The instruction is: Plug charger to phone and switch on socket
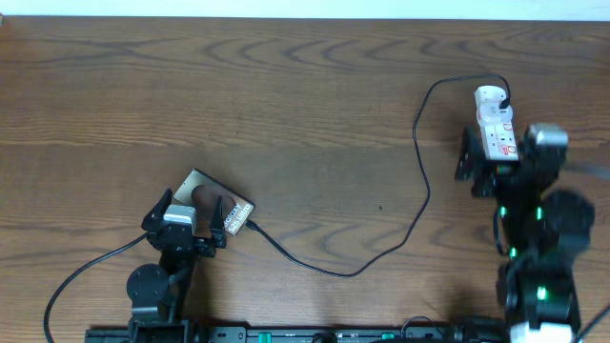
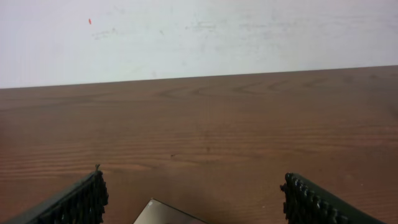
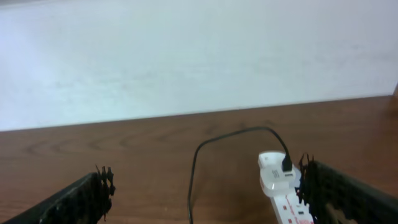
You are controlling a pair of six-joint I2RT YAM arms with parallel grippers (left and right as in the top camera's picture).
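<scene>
phone (image 1: 236, 211) | flat grey-brown slab | charger (image 1: 355, 274) | thin black looping cable

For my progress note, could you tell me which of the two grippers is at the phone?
The left gripper, open with its fingers raised above the phone; the right gripper is open across the table, beside the socket.

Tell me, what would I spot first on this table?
A long thin black charger snakes across the brown table, from the white socket at far right to the phone at near left. An open claw sits at each end: left claw over the phone, right claw at the socket.
</scene>
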